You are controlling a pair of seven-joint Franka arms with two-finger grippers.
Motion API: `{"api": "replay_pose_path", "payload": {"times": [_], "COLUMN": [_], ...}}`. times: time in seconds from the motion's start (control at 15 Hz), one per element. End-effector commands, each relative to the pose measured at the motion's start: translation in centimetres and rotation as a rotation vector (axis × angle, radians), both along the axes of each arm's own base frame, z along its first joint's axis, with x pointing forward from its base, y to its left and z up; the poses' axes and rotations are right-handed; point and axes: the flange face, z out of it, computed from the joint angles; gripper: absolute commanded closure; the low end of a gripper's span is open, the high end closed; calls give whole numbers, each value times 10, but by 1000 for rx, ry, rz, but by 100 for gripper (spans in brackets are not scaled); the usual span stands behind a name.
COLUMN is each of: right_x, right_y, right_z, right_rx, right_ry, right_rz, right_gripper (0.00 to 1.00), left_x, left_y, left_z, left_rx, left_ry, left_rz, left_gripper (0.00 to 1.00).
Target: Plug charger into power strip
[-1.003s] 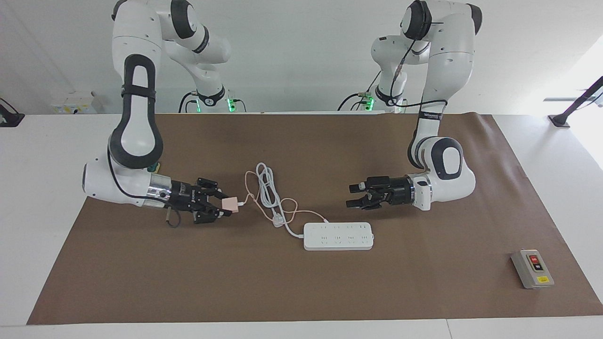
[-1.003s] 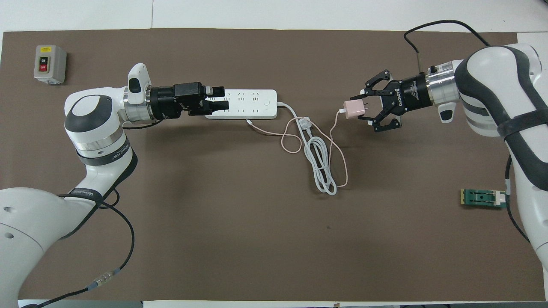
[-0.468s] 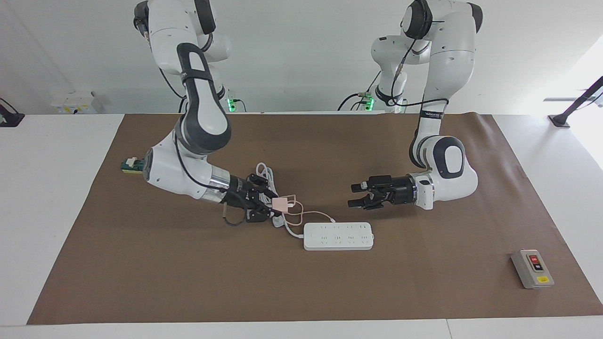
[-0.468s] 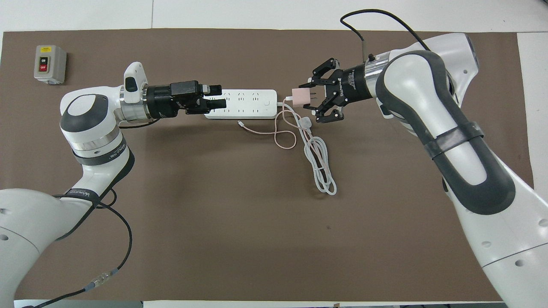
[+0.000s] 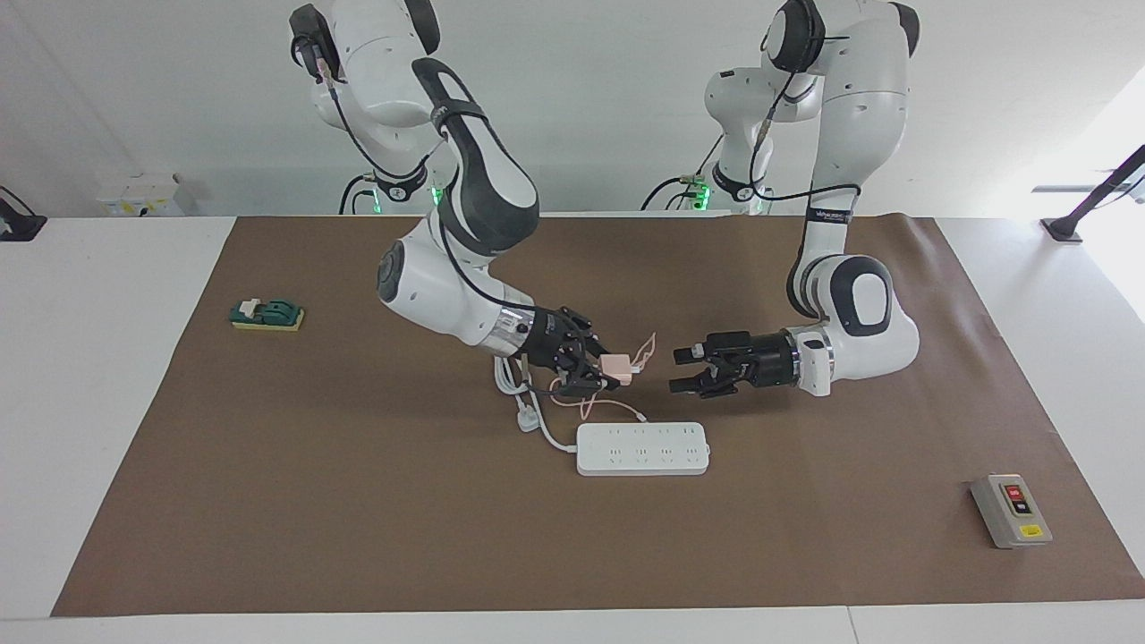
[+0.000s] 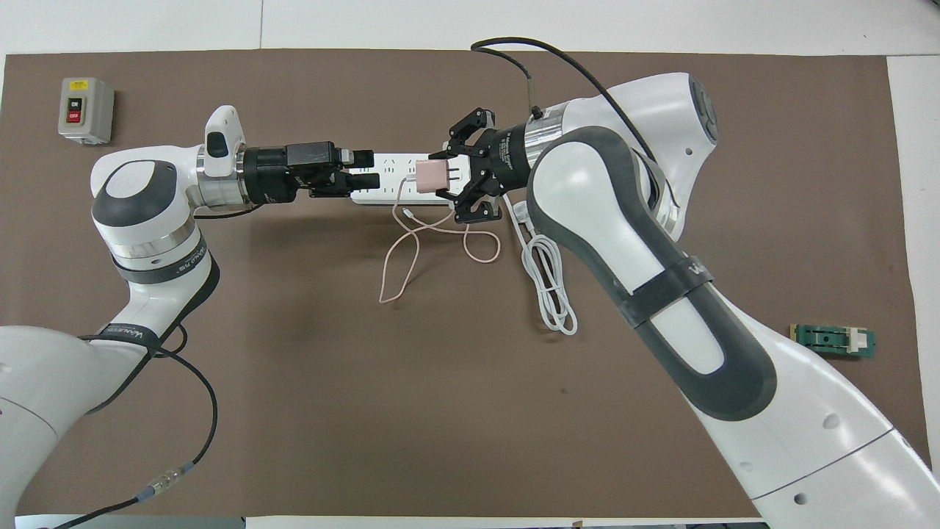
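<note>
A robotics lab. 2 white Franka arms [image 5: 465, 268] stand bolted at the 12 o'clock edge of a white counter [image 5: 89, 376] in the facing view, green status lights glowing at their bases. A brown paper mat [image 5: 358, 501] covers the work area before a bare white wall. A grey switch box [image 5: 1011, 511] with red and black buttons sits toward 4 o'clock, a camera stand [image 5: 1091, 201] at 2 o'clock.
</note>
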Motion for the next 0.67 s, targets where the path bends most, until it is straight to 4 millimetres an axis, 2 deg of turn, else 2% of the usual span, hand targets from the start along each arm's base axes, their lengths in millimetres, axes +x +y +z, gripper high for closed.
{"api": "replay_pose_path", "payload": {"times": [0.0, 0.6], "right_x": [6, 13], "right_y": [17, 10], "right_z": [6, -10], "right_rx": [14, 54], "right_ry": [3, 29], "right_rz": [-32, -56], "right_gripper": [100, 100], "left_x": [-5, -7], "left_y": [1, -16], "left_z": [2, -10], "left_rx": [-5, -90], "left_ry": [17, 47], "left_rz": [-19, -28], "left_gripper": [0, 0]}}
